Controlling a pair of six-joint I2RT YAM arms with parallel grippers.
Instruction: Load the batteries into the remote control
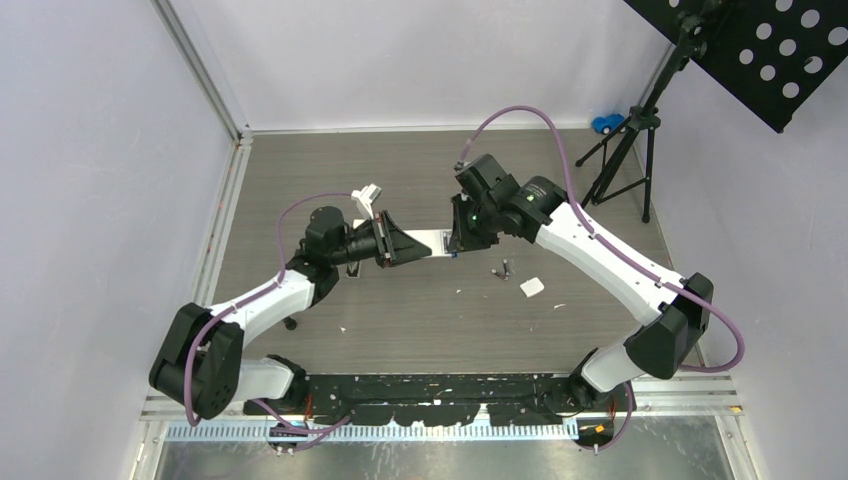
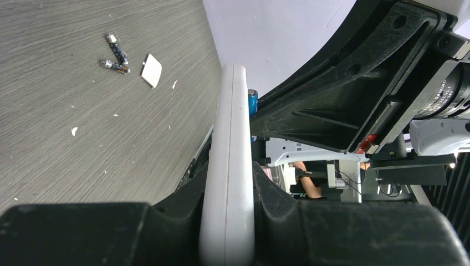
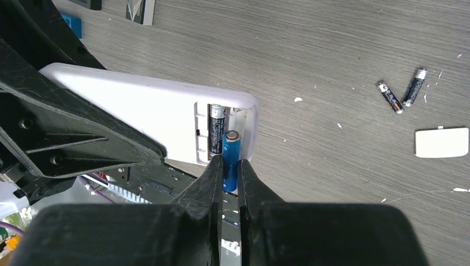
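My left gripper [image 1: 397, 244] is shut on the white remote control [image 1: 432, 242] and holds it edge-on in the left wrist view [image 2: 233, 111]. The right wrist view shows the remote's [image 3: 144, 113] open battery bay with one black battery [image 3: 216, 128] seated in it. My right gripper [image 3: 229, 169] is shut on a blue battery [image 3: 231, 145] and holds it at the empty slot beside the black one. The blue battery also shows in the left wrist view [image 2: 253, 101]. Two loose dark batteries [image 3: 390, 97] [image 3: 414, 86] lie on the table to the right [image 1: 501, 270].
The white battery cover [image 3: 442, 142] lies next to the loose batteries [image 1: 531, 287]. A small white and grey object [image 1: 368, 198] sits behind the left gripper. A blue brick [image 3: 72, 25] lies beyond the remote. A black stand's tripod [image 1: 625, 160] stands at the back right.
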